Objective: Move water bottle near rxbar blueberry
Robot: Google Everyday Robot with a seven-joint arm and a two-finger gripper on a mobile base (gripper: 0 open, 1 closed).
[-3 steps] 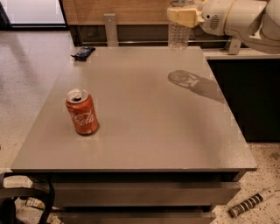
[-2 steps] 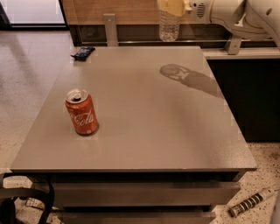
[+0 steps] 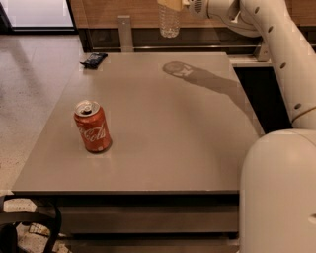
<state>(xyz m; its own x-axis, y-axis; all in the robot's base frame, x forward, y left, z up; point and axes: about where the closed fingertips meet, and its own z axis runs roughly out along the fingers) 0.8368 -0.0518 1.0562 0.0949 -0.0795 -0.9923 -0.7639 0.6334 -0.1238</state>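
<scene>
Water bottle [image 3: 169,24] hangs in the air at the top of the view, above the far edge of the tabletop [image 3: 163,148] and a little right of its middle. Only its clear lower body shows; the cap and upper part are cut off by the top edge of the view. The gripper [image 3: 171,4] sits at that same top edge, its tan fingers clamped on the upper part of the bottle, so the bottle is lifted clear of the surface and touches nothing else. The white arm [image 3: 276,44] runs from the gripper to the right and then bends down the right side of the scene toward the robot's body [image 3: 279,192], which fills the near right corner.

On the grey tabletop a dark shadow [image 3: 178,69] of the bottle lies near the far edge, with the arm's shadow stretching off to the right of it.

The rxbar blueberry [image 3: 94,60] lies flat in the far left corner of the tabletop, a small dark bar set at a slight angle, well apart from the hanging bottle and to its left.

A red Coca-Cola can [image 3: 92,126] stands upright on the near left part of the tabletop, its top opened, well apart from both the bar and the bottle.
</scene>
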